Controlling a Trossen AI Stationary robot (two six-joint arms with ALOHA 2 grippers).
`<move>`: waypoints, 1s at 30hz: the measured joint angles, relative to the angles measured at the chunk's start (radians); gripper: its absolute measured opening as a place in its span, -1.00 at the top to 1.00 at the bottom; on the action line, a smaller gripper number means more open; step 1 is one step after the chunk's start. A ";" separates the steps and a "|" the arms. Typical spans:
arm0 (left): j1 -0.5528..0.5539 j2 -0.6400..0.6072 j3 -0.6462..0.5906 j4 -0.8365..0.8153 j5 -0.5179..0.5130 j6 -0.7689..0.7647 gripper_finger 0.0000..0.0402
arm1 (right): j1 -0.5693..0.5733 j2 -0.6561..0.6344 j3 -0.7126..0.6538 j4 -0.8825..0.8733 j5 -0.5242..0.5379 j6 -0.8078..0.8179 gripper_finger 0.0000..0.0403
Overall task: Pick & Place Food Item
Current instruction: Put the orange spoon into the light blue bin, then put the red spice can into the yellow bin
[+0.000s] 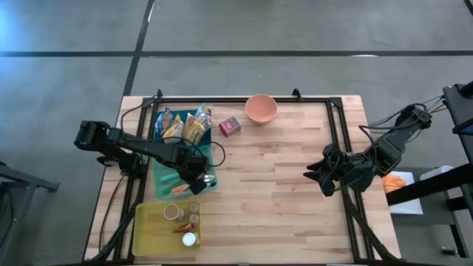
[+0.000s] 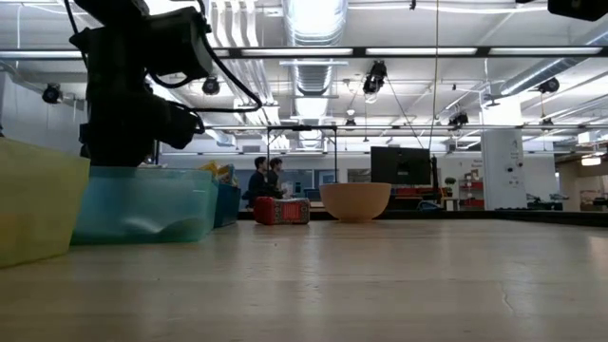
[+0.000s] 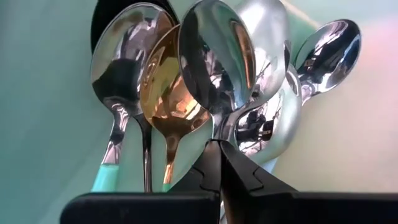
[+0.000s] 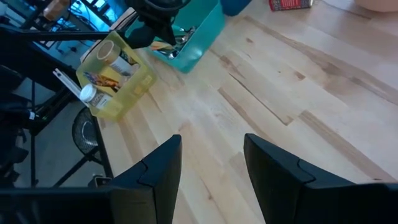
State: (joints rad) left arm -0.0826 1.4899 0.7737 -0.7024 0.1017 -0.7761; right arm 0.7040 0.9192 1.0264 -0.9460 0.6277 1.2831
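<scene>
My left gripper point(image 1: 199, 179) is shut and points down into the teal bin point(image 1: 164, 177), whose wall point(image 2: 142, 204) hides the fingers in the low view. Several spoons lie in that bin, among them a large silver spoon point(image 3: 217, 62) and a gold spoon point(image 3: 171, 99), and the shut fingertips point(image 3: 214, 155) grip the silver spoon's neck. Snack packets point(image 1: 185, 127) sit in the blue bin behind it. A red box point(image 1: 230, 126) and a pink bowl point(image 1: 261, 108) rest on the table. My right gripper point(image 4: 211, 162) hangs open over the table's right part, with nothing between its fingers. My left gripper sets the large silver spoon down among the other spoons with its fingers still shut. The tips grip the neck of the large silver spoon point(image 3: 225, 127). The spoon lies in the bin among the others.
A yellow bin point(image 1: 159, 229) with small jars and a bottle stands at the near left, beside the teal bin. Black rails point(image 1: 244, 99) frame the table's far and side edges. Bare wood point(image 1: 273, 192) stretches between the bins and my right arm.
</scene>
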 joint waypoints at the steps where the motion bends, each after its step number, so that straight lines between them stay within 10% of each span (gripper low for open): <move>1: 0.000 0.000 0.000 0.000 0.000 0.005 1.00 | 0.000 0.000 0.000 0.002 0.000 0.000 0.15; 14: 0.000 0.000 0.000 0.000 0.027 -0.024 0.94 | 0.000 0.000 0.000 0.006 -0.004 -0.003 0.15; 30: 0.004 -0.001 0.077 -0.050 0.093 -0.171 -0.05 | 0.000 0.000 0.000 0.007 -0.025 -0.040 0.15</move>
State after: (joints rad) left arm -0.0784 1.4893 0.8505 -0.7520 0.1942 -0.9470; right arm 0.7040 0.9195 1.0264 -0.9389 0.6032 1.2428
